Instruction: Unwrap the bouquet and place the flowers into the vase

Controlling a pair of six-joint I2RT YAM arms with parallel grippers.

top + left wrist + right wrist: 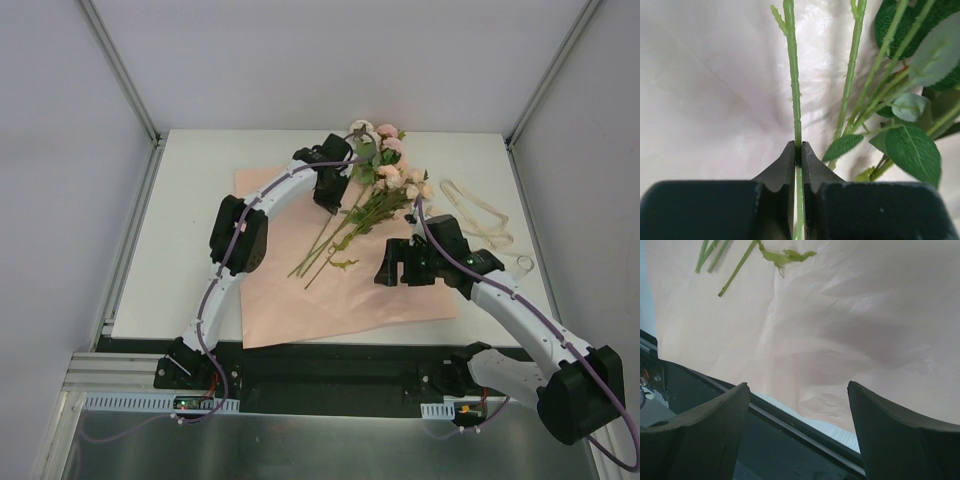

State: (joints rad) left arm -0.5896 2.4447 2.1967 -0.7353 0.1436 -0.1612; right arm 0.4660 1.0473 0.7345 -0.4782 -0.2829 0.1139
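Observation:
The bouquet is undone: its pink wrapping paper (pixel 300 295) lies flat on the table. The flowers (pixel 392 172), pink and cream roses on thin green stems, lie loose across the sheet's far part. My left gripper (pixel 800 146) is shut on one green stem (pixel 794 75), which runs up between its fingers; more stems and leaves (pixel 912 145) lie to its right. In the top view the left gripper (pixel 333 192) sits low over the stems. My right gripper (pixel 799 387) hangs open and empty over the paper (pixel 850 315) near the table's front edge. The vase (pixel 522 264) shows faintly at the right.
A loose cream ribbon (pixel 480 215) lies on the white table right of the flowers. A fallen leaf (pixel 785 257) and stem ends (pixel 735 270) rest on the paper. The black front rail (pixel 790 440) runs in front of the right gripper (pixel 392 265).

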